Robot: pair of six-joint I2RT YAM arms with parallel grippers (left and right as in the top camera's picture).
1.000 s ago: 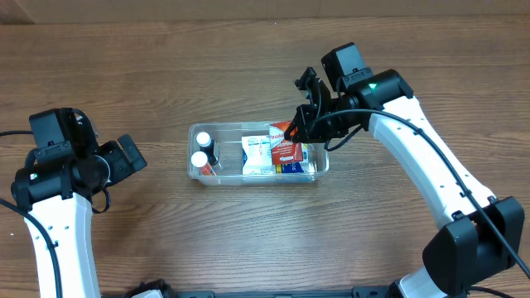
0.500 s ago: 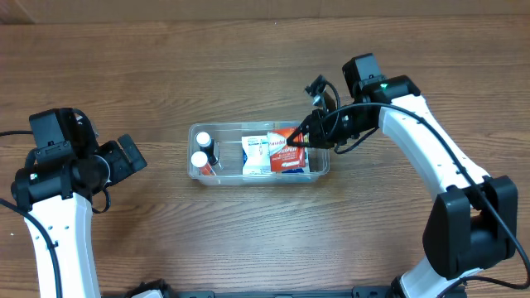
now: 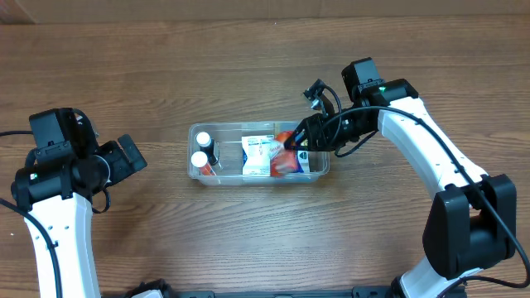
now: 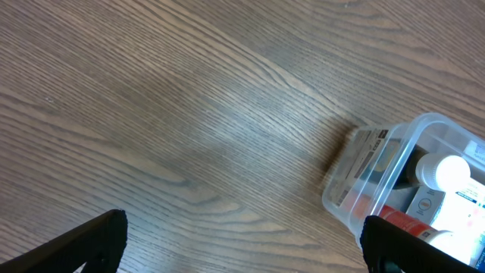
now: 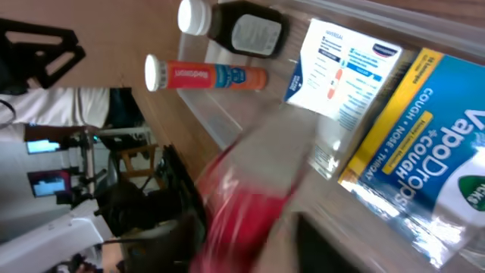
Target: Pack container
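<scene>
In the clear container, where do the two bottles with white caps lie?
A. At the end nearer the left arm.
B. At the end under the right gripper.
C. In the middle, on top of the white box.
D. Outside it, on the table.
A: the overhead view shows the white-capped bottles at the container's end toward the left arm, while the right gripper is over the opposite end.

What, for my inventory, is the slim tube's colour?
The tube is orange, white-capped; clearest in the right wrist view.
</scene>
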